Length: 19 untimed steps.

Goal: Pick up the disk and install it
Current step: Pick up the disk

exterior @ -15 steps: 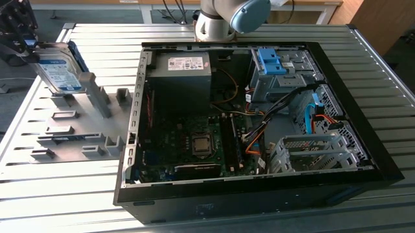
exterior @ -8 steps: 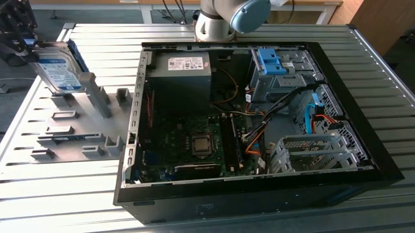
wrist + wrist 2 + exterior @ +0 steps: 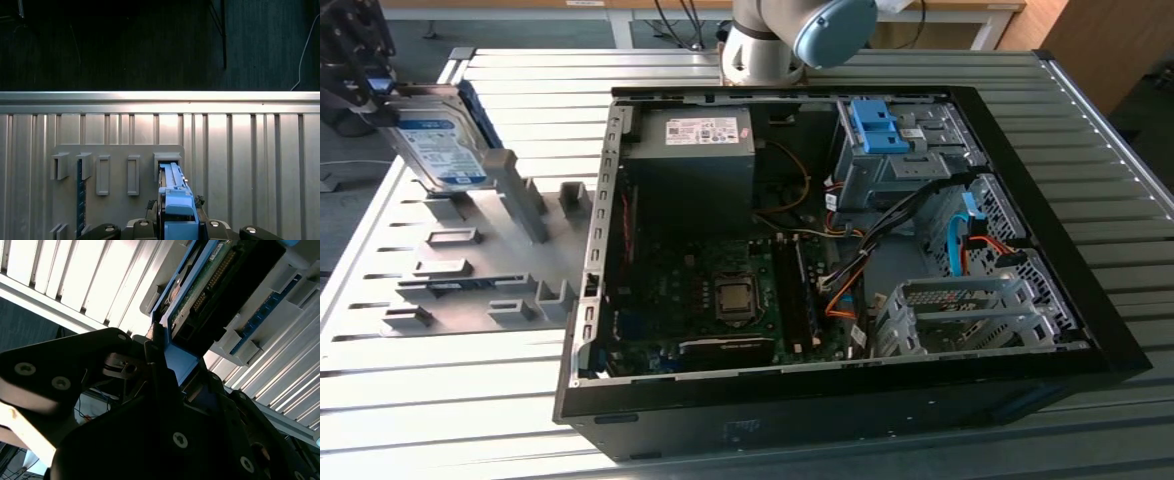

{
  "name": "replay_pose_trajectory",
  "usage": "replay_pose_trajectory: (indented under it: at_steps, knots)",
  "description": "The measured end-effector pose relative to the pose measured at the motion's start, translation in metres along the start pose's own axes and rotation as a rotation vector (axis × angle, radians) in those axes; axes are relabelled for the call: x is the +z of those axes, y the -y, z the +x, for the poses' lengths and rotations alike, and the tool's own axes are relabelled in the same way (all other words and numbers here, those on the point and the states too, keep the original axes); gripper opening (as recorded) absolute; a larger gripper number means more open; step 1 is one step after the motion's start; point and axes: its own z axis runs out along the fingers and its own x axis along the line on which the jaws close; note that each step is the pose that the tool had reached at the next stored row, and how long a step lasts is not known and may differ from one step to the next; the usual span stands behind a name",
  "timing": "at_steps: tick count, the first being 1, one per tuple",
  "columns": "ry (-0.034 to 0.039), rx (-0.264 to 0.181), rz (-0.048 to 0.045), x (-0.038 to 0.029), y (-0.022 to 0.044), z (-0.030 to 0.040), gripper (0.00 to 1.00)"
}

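Gripper point(image 3: 374, 95) clenched on disk point(image 3: 443, 150) by blue rail point(image 3: 176, 200); disk upright, slightly tilted, at grey slotted fixture plate point(image 3: 480, 275), exterior view's left, well apart from open computer case point(image 3: 854, 425)

We take this for a robotics lab, our cues a slatted aluminium tabletop point(image 3: 454, 400), an opened desktop computer case point(image 3: 854, 420) on it, a grey slotted fixture plate point(image 3: 467, 270), the robot arm's base point(image 3: 761, 50) behind.
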Motion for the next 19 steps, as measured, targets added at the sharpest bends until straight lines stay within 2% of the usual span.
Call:
replay_pose_trajectory:
  at_steps: [19]
  knots:
    - [0.0001, 0.000, 0.0000, -0.0055, -0.0001, -0.0002, 0.36]
